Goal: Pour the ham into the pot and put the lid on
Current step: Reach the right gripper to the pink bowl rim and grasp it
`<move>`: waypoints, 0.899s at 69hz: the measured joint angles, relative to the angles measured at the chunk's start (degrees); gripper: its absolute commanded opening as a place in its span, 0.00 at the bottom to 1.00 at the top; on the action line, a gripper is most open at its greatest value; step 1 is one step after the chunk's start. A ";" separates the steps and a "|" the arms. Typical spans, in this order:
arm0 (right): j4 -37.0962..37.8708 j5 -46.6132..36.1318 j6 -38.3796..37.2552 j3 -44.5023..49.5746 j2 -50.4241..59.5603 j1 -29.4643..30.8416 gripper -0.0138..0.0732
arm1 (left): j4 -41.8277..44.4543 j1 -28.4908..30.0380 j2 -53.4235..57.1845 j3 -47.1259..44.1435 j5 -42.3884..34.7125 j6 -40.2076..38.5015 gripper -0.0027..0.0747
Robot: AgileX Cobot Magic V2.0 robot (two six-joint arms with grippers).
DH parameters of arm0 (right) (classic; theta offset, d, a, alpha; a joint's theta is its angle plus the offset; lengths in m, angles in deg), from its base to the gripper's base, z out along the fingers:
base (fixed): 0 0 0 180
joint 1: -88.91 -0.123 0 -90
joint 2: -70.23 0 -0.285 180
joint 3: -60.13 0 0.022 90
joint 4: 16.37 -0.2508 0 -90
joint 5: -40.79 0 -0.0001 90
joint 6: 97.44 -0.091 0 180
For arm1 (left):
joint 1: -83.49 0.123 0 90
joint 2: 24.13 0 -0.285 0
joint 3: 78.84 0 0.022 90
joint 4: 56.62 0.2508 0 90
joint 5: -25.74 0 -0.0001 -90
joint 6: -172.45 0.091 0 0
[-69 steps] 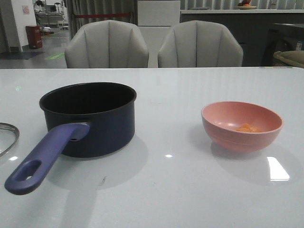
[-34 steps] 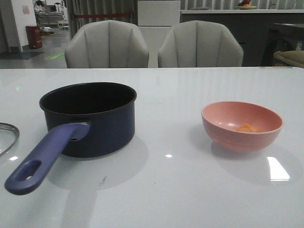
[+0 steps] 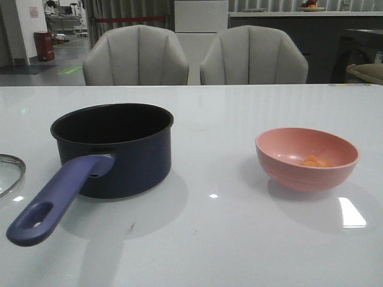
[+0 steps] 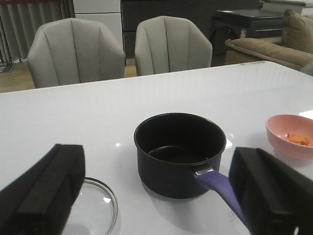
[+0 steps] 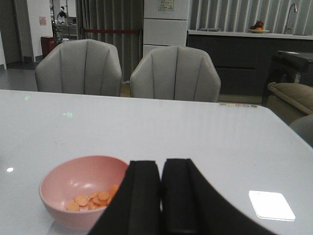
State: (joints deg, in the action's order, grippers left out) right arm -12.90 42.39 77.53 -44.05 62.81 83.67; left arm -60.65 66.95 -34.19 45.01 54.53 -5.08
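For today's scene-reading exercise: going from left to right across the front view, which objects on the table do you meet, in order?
lid at the left edge → pot, its handle pointing toward the camera → pink bowl holding the ham.

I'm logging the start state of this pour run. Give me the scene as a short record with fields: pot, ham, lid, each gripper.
pot: the pot stands upright on the table, empty inside, handle toward the robot
ham: the ham lies in the pink bowl, to the right of the pot and apart from it
lid: the lid lies flat on the table left of the pot, not on it
left gripper: the left gripper is open, holding nothing
right gripper: the right gripper is shut, empty, near the bowl
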 measured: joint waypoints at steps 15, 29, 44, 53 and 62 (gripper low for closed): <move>0.00 9.32 0.00 -10.13 -10.38 0.00 0.34 | 0.00 0.00 0.00 0.00 0.00 0.00 0.84; 0.00 10.32 0.00 -11.09 -17.83 0.00 0.34 | 0.00 0.00 0.00 0.00 0.00 0.00 0.84; -0.10 8.54 0.00 -12.60 -24.33 0.00 0.54 | 0.00 0.00 0.00 0.00 0.00 0.00 0.84; -0.61 8.06 0.00 -16.72 -32.81 0.00 0.75 | 0.00 0.00 0.00 0.00 0.00 0.00 0.84; -3.90 7.73 0.00 -20.84 -42.41 0.00 0.78 | 0.00 0.00 0.00 0.00 0.00 0.00 0.84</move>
State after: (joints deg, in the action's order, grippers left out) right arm -16.80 50.12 77.53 -64.90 20.40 83.67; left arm -60.65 66.95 -34.19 45.01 54.53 -5.08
